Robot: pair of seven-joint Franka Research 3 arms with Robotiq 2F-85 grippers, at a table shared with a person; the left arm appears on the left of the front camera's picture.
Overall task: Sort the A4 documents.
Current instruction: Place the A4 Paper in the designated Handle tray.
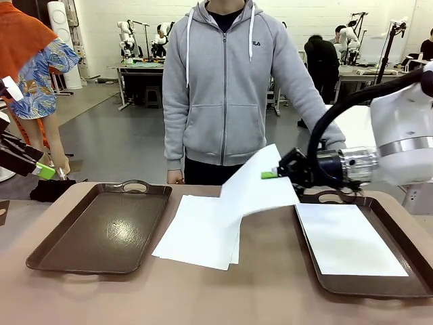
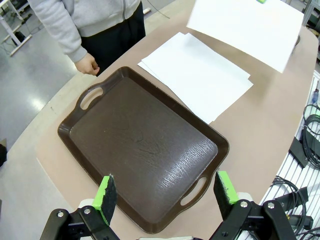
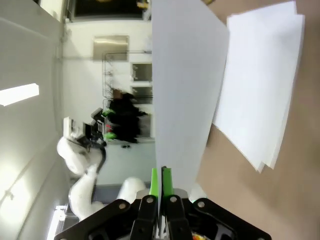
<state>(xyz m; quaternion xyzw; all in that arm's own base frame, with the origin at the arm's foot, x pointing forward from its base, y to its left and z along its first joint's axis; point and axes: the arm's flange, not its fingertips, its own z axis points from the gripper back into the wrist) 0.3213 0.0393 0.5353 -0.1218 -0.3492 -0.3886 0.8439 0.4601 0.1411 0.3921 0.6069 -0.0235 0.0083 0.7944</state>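
Right tray (image 1: 365, 290) nearest, right of stack; one sheet (image 1: 348, 240) flat inside. Stack of A4 documents (image 1: 199, 233) lies mid-table (image 1: 223, 298). Right gripper (image 1: 270, 175) pinches lifted sheet (image 1: 254, 186), tilted over stack's right side, hiding stack's far corner. Left tray (image 1: 81, 265) left of stack. Left gripper (image 2: 165, 190) spread wide, raised, looking down on left tray. Person (image 1: 223, 88) stands behind stack.

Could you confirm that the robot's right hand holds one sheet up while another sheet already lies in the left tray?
Not quite: the resting sheet lies in the right tray, as the front view shows; the left tray holds no paper. The right hand does hold the raised sheet.
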